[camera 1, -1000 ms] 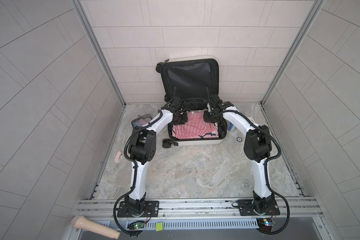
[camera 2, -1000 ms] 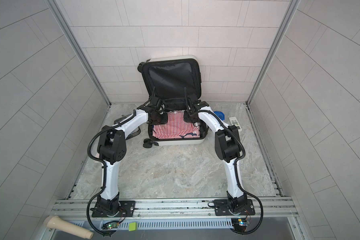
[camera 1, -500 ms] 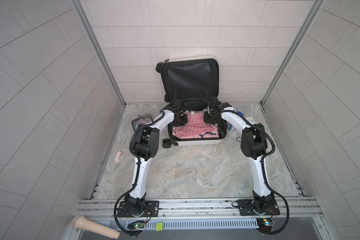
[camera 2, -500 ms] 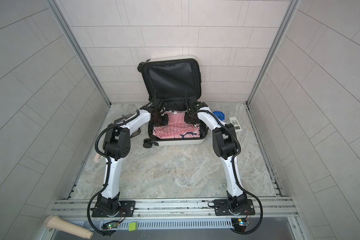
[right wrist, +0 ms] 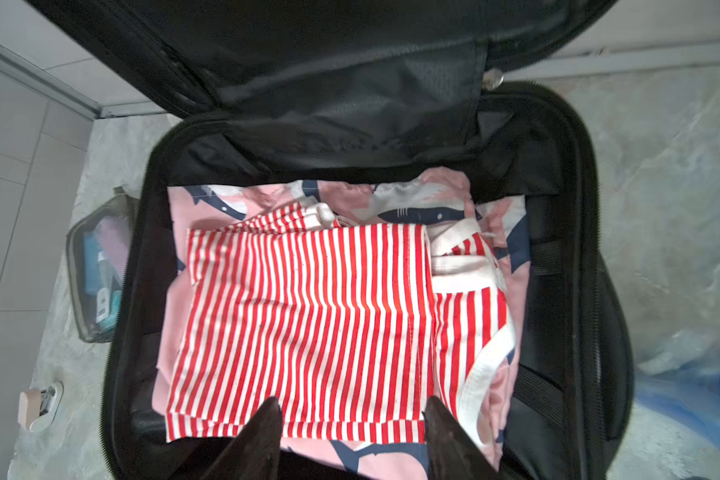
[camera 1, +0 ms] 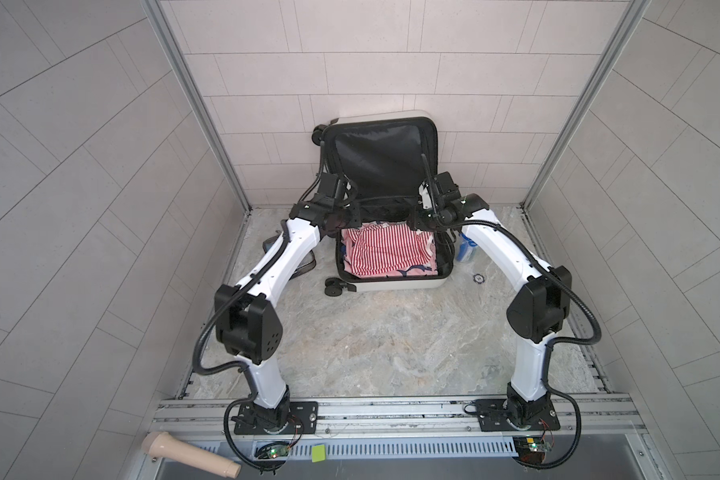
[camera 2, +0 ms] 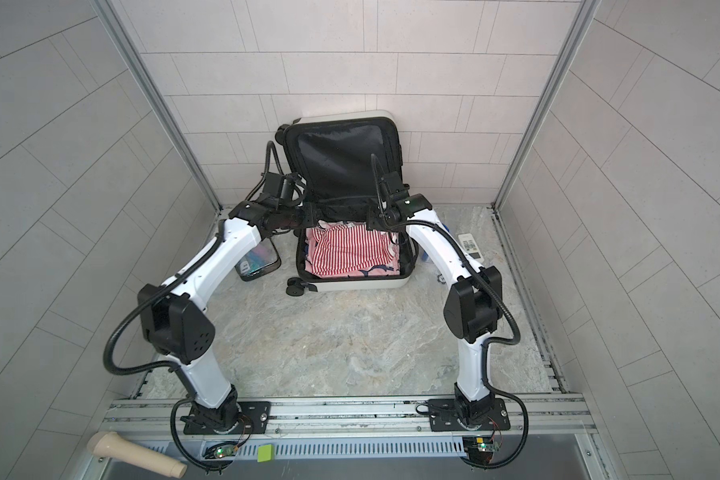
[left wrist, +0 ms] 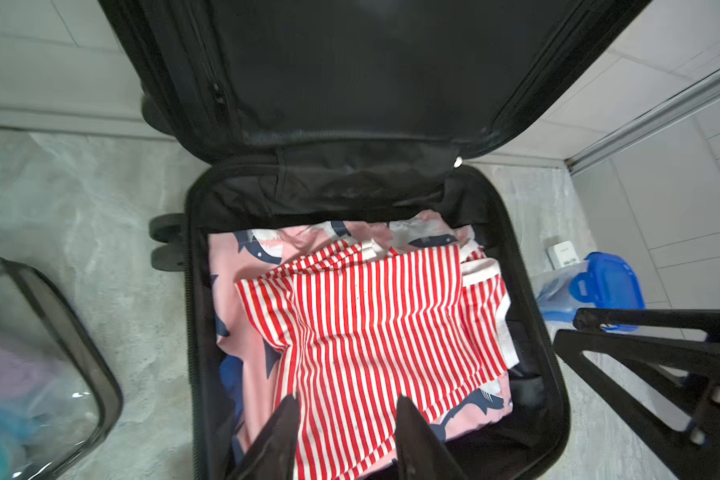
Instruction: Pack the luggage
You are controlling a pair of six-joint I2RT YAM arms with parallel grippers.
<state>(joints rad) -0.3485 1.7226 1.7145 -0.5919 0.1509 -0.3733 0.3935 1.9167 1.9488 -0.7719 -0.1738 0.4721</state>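
Observation:
The luggage (camera 1: 391, 286) (camera 2: 362, 284), a white suitcase, lies open on the floor with its black-lined lid (camera 1: 381, 162) leaning on the back wall. Inside it a folded red-and-white striped garment (camera 1: 381, 253) (left wrist: 371, 324) (right wrist: 308, 316) rests on a pink shark-print garment (left wrist: 242, 266) (right wrist: 412, 199). My left gripper (camera 1: 352, 218) (left wrist: 346, 398) hangs open over the garment's left side near the hinge, with nothing between its fingers. On the right side my right gripper (camera 1: 412, 222) (right wrist: 352, 399) is also open and holds nothing.
A clear black-edged pouch (camera 2: 258, 259) (left wrist: 26, 365) lies left of the luggage. On the right are a blue-lidded container (camera 1: 466, 249) (left wrist: 599, 286), a white remote (camera 2: 470, 247) and a small black disc (camera 1: 479, 277). A beige handle (camera 1: 188, 453) lies at the front rail.
Both grippers have opened and drawn back toward the hinge end of the luggage. The striped garment stays lying flat in the case.

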